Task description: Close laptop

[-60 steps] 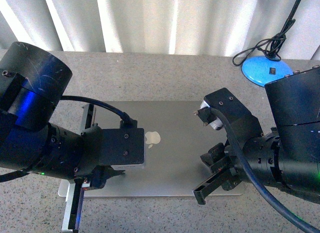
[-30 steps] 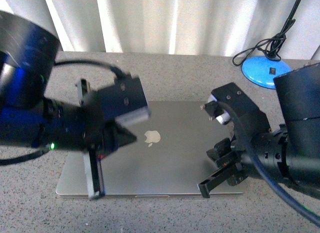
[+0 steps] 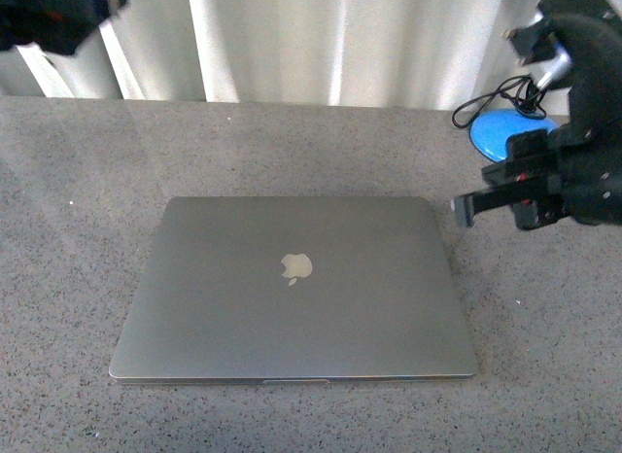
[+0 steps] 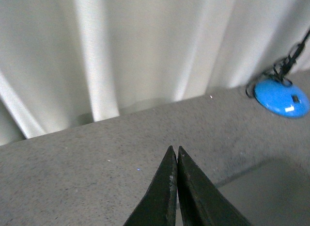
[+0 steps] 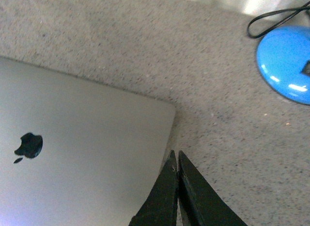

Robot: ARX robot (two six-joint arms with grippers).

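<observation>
The laptop (image 3: pixel 296 288) lies closed and flat on the grey counter, lid up with its shiny apple logo showing. It also shows in the right wrist view (image 5: pixel 72 153), and a corner of it in the left wrist view (image 4: pixel 271 192). My right gripper (image 3: pixel 465 210) is shut and empty, raised just off the laptop's right back corner; in the right wrist view (image 5: pixel 175 155) its jaws are pressed together. My left gripper (image 4: pixel 173 151) is shut and empty, lifted high; only a blurred part of the left arm (image 3: pixel 58 16) shows at the top left of the front view.
A blue round base (image 3: pixel 515 137) with a black cable (image 3: pixel 530 79) sits at the back right of the counter; it also shows in the wrist views (image 4: pixel 283 97) (image 5: pixel 286 63). A white curtain (image 3: pixel 321 40) hangs behind the counter.
Both arms have lifted up and away from the laptop lid: the left arm to the top left, the right arm up and to the right. The laptop stays closed.
</observation>
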